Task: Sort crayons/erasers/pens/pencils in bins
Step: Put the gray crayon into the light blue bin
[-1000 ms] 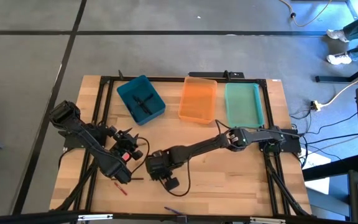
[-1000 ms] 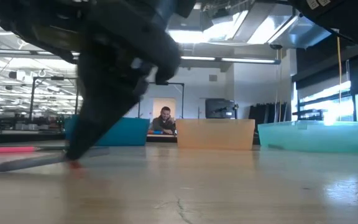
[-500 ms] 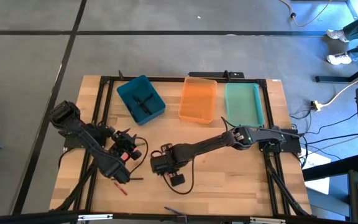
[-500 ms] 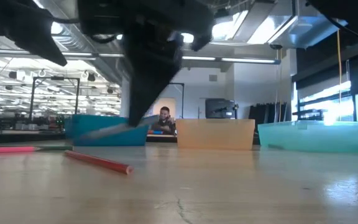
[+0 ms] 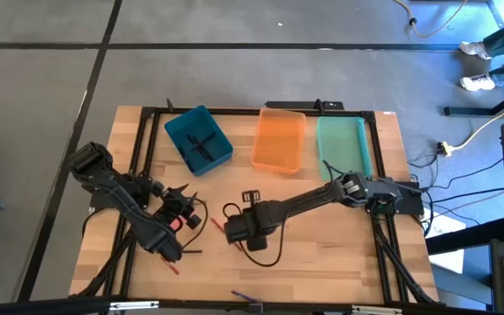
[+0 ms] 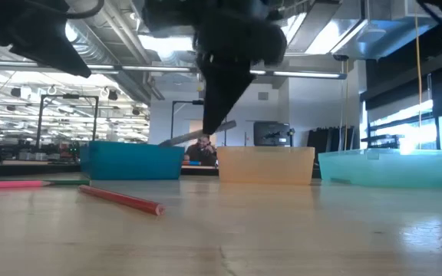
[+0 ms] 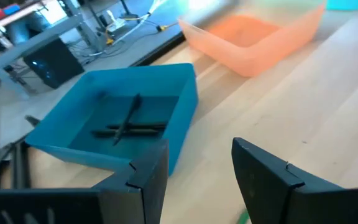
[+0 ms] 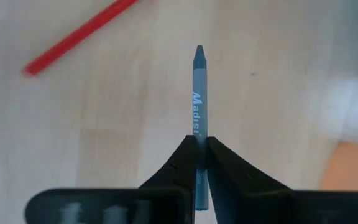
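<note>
My right gripper hangs over the table's middle, fingers down, shut on a grey-blue crayon whose tip points away from the fingers. A red stick lies flat on the wood below it, also seen in the low view. My left gripper is open above the table's left part, touching nothing. The teal-blue bin holds dark sticks. The orange bin and mint bin stand to its right. My right gripper pinches the grey-blue crayon between its two fingers near the middle, coming from above and pointing down. The crayon lies crosswise to the fingers. In the low view it is lifted clear of the table and tilted.
More sticks lie near my left gripper: a pink one, a red one and a dark one. A bluish stick lies at the near edge. Black frame rails border the table. A person sits in the room beyond.
My right gripper has risen from the table and moved toward the right, carrying the grey-blue crayon, which lay on the wood a second ago and now hangs clear. The red stick stayed where it was.
</note>
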Available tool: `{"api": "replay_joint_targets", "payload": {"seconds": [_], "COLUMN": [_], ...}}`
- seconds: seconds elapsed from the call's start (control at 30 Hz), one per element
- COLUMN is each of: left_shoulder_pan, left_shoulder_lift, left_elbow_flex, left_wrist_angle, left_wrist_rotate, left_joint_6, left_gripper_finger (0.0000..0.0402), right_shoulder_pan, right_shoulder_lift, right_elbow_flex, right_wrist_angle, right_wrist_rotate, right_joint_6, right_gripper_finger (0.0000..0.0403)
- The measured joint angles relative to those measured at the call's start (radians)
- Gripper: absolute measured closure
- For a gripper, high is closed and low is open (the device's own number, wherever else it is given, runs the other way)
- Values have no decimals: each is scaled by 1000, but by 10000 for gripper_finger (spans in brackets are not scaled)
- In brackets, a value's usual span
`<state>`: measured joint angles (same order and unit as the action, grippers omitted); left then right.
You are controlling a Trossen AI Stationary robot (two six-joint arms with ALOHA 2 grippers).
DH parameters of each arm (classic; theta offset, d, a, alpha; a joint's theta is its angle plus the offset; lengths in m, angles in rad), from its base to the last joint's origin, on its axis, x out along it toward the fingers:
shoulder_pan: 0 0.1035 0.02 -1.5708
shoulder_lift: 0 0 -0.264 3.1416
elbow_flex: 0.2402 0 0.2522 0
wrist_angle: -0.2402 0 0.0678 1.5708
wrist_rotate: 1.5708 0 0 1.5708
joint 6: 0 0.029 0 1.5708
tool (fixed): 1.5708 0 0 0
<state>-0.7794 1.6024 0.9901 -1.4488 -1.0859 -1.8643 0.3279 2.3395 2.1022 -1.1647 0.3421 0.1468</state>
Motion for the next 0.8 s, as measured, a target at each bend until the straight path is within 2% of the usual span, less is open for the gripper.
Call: {"api": "replay_joint_targets", "payload": {"seconds": [0.23,0.43,0.57,0.8], "left_shoulder_pan": [4,30,88,207], "left_shoulder_lift": [0,0,0,15], "left_elbow_flex": [0,0,0,0], "left_wrist_angle": [69,184,372,878], "left_wrist_rotate": [-11,-46,-37,83], "left_joint_6": [61,129,339,899], "left_gripper_finger": [233,233,233,233], "right_shoulder_pan": [3,-18,-54,-211], "right_shoulder_lift": [-251,-533,-757,-1131], "right_elbow_flex": [-448,-787,-968,-1221], "right_wrist_angle": [321,390,340,122], "right_wrist_rotate": [8,127,228,397], "right_joint_6": [88,242,370,632], "right_gripper_finger": [375,374,378,378]}}
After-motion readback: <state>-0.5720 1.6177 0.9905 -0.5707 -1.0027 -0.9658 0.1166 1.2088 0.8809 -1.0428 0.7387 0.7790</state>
